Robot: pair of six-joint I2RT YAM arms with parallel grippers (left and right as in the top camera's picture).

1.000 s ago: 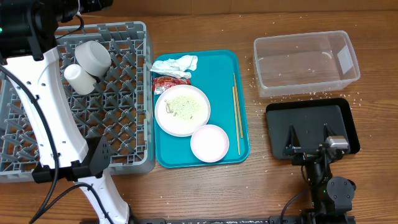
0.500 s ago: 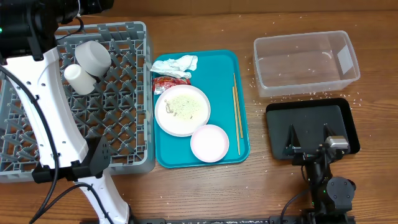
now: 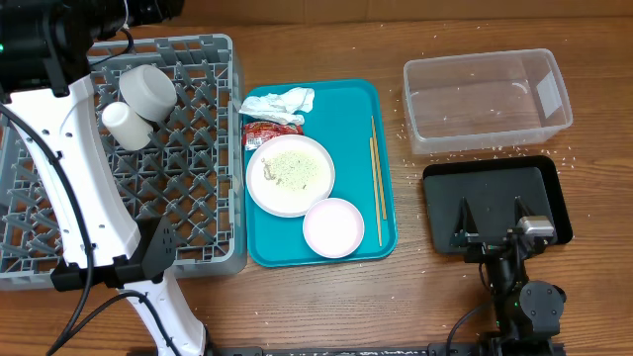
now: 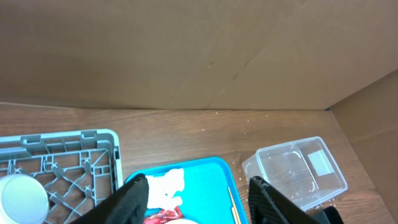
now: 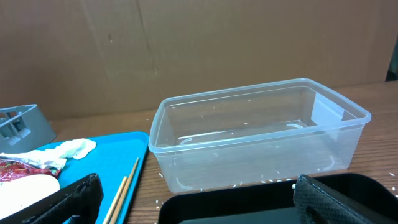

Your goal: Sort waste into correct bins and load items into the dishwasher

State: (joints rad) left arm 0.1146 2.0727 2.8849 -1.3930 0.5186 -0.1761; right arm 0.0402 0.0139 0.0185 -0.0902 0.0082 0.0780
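Two white cups lie in the grey rack at the left. On the teal tray are a crumpled napkin, a red-and-white wrapper, a plate with rice grains, a small bowl and chopsticks. My left gripper hangs open and holds nothing, high over the rack's far right corner, looking down on the napkin. My right gripper stands open over the black tray, in front of the clear tub.
Loose rice grains are scattered on the wooden table around the clear tub and the black tray. My left arm's white links reach across the rack's left half. A cardboard wall closes off the back of the table.
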